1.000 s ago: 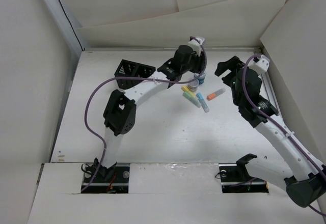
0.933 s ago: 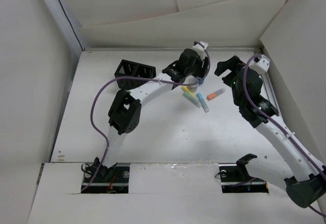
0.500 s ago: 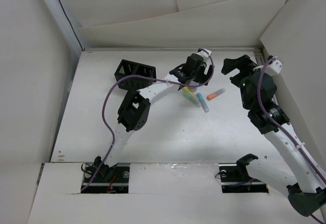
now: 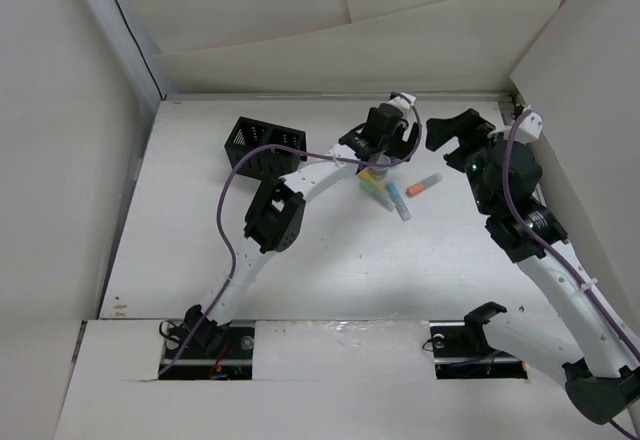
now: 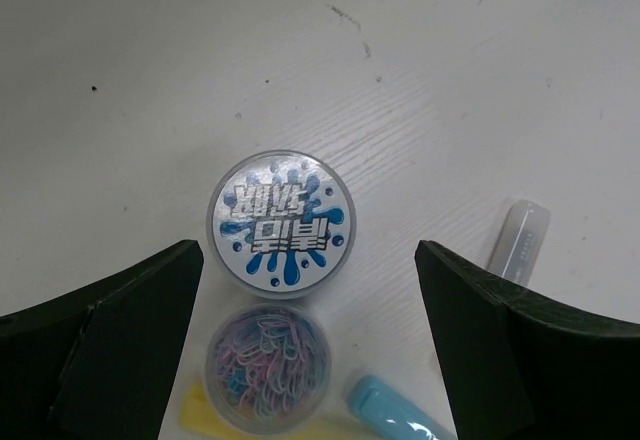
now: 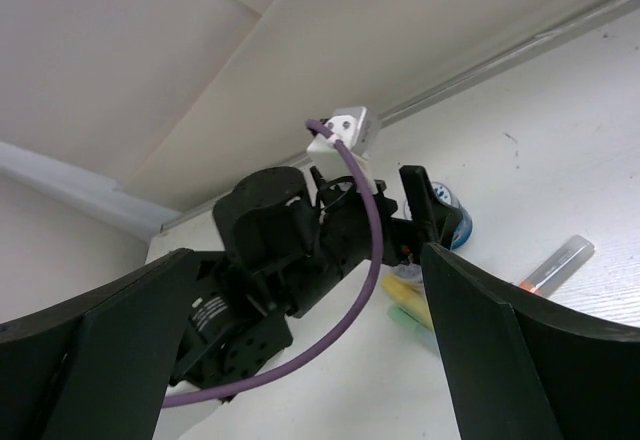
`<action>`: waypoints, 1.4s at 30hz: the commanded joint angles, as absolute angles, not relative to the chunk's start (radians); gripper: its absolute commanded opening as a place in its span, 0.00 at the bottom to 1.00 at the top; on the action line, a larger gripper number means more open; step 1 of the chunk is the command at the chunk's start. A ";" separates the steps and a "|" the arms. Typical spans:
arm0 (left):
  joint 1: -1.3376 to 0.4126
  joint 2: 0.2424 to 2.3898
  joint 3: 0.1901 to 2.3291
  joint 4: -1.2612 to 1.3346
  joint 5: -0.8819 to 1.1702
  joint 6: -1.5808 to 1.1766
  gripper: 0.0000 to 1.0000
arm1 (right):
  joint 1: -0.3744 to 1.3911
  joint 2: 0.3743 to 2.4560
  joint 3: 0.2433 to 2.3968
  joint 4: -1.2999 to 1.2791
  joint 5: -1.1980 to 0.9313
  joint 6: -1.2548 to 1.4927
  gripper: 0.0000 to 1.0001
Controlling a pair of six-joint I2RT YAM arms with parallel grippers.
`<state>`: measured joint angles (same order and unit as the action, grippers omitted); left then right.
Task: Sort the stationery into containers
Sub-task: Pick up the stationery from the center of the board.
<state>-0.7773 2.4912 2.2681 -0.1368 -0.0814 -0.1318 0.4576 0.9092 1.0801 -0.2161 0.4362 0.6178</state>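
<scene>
My left gripper is open and hovers straight over two small round jars. In the left wrist view its jaws stand wide either side of them. One jar has a blue-splash lid; the clear jar in front holds coloured paper clips. A yellow stick, pale green stick, light blue stick and orange stick lie on the table beside them. The black organizer box stands to the left. My right gripper is open and empty, raised right of the sticks.
White walls close in the table at the back, left and right. The left arm's purple cable loops in front of the right wrist camera. The right wrist view shows the left gripper's body and the blue-lidded jar.
My left arm has come down, bringing its open gripper over the jars. My right gripper drew away to the right, then swung back a little.
</scene>
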 commanded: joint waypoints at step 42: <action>-0.765 2.318 2.237 0.060 -0.133 -0.164 0.40 | 0.453 0.850 1.098 -0.129 0.359 0.577 1.00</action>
